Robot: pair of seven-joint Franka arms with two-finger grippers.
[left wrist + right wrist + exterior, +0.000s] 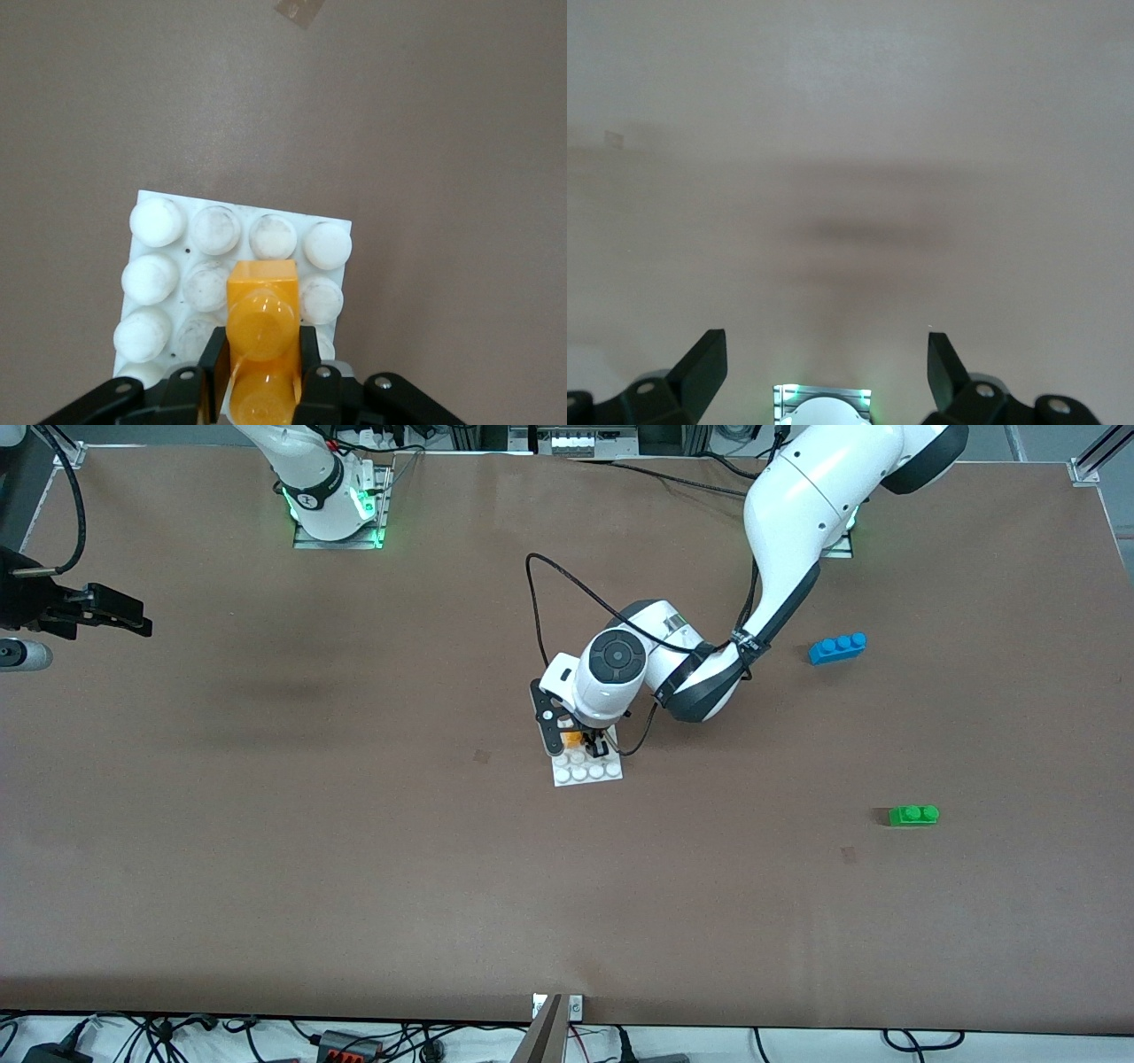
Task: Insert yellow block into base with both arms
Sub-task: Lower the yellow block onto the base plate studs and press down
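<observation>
At the right arm's end of the table, we see the right gripper (133, 622) waiting with its fingers spread wide, holding nothing. Mid-table, the left gripper (586, 737) is clamped on the yellow block (261, 341), held over the base (611, 772) at its edge farther from the front camera. We judge that a slight offset from the studs could leave the block cocked or unseated, and with nothing bracing the plate, a push could slide it. We count one yellow block, one base, one blue brick (837, 647), one green brick (913, 815) and two arms.
</observation>
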